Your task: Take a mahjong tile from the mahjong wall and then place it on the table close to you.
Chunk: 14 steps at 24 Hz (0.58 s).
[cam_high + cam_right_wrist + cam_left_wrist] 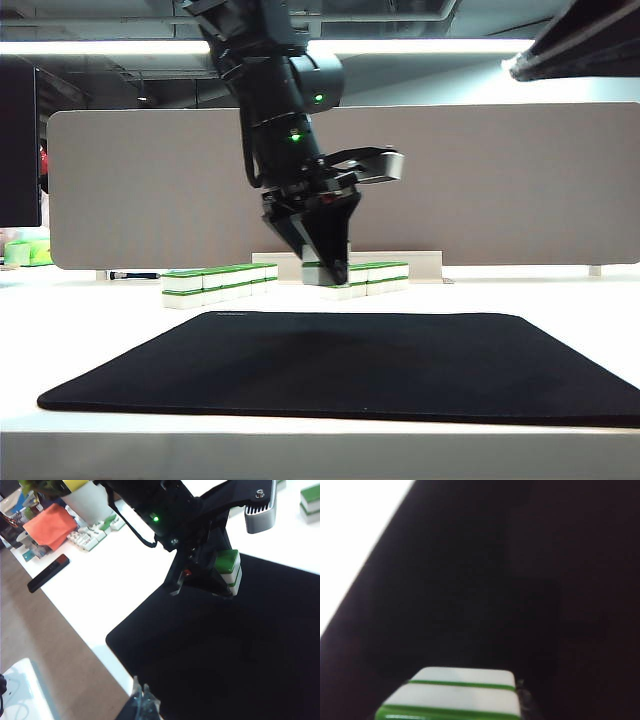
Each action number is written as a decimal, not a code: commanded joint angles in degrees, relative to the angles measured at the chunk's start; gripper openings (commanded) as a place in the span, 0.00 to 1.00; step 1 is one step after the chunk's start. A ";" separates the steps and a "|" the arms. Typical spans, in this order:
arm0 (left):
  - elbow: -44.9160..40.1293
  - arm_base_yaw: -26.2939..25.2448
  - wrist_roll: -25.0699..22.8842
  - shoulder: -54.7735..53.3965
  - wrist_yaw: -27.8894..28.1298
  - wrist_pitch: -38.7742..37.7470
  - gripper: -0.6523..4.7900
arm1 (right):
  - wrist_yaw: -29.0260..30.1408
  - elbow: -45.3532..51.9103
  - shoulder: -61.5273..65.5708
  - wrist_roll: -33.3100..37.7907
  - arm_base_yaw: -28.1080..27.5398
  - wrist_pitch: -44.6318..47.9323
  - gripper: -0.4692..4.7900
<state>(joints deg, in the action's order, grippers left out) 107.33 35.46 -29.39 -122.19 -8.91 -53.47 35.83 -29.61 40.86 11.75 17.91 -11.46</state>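
The left hand [220, 582] squeezes two stacked green-topped tiles [229, 570] above the black mat [330, 365]. The right hand's [142, 695] tips are closed together, empty, beside the mat's near edge, where bare worktop [300, 450] waits.

Left pincer [220, 582]: black, above the black mat [225, 655], clamped on two stacked green-topped white mahjong tiles [229, 569].
Right pincer [142, 700]: only clear fingertips visible at frame edge; state unclear.
Desk [115, 575]: glossy white.
Mahjong wall [310, 500]: green-topped tiles beyond the mat.
Elsewhere on desk: orange cloth [50, 525], black bar-shaped object [48, 572], loose tiles [90, 536].
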 commanded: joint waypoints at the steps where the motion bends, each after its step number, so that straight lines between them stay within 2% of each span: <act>1: 0.24 1.29 -0.87 0.55 -1.20 -0.52 0.55 | 1.88 -0.17 -0.15 0.09 -0.02 -0.35 0.09; 5: 0.22 2.97 -3.28 0.15 -6.45 -0.46 0.55 | 3.69 -0.17 -0.15 0.09 -0.02 -0.33 0.09; 8: 0.24 5.40 -4.13 -0.87 -6.64 0.02 0.55 | 4.42 -0.17 -0.17 0.09 -0.02 -0.33 0.09; 11: 0.22 7.76 -7.02 -2.05 -7.06 0.63 0.55 | 4.59 -0.17 -0.17 0.09 -0.02 -0.31 0.09; 14: 0.22 9.33 -7.28 -2.86 -7.93 1.40 0.55 | 4.85 -0.17 -0.17 0.09 -0.02 -0.28 0.09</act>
<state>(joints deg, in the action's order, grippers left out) 107.24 44.40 -36.38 -125.27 -15.68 -52.95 40.27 -29.61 40.80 11.75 17.91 -12.34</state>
